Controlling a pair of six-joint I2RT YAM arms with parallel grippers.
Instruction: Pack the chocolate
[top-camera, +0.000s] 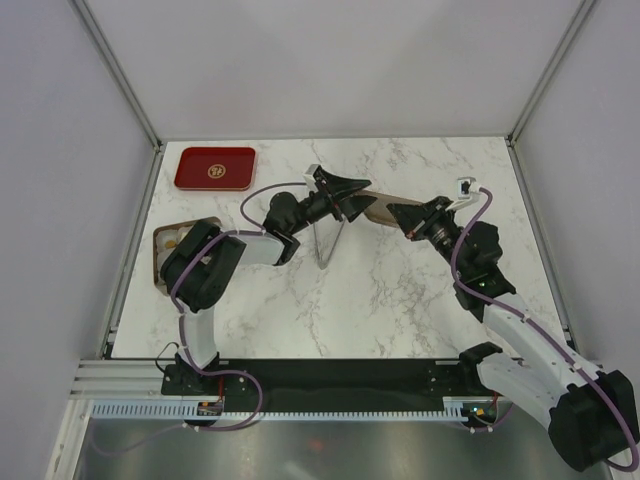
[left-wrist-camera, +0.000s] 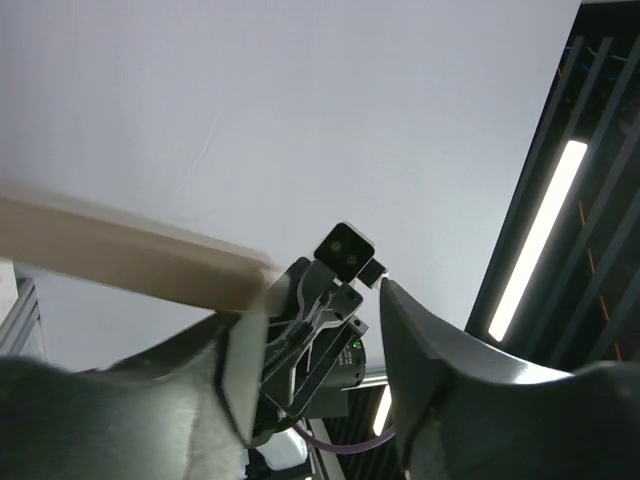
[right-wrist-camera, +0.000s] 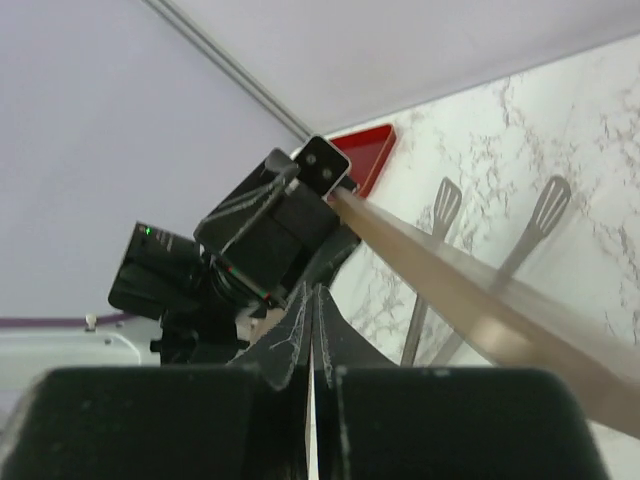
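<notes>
The left gripper stands open, to the right of the tray and a little nearer the arm bases. 1 finger touches the end of the lid; the other stands clear of it. The right gripper, farther right of the tray, is pinched shut on nothing, with the lid beside its fingers, tilted above the table. Grey tongs lie on the table beneath the lid. The chocolate sits in a box, on the near side of the tray. Only a few pale pieces show, and the left arm covers the rest.
</notes>
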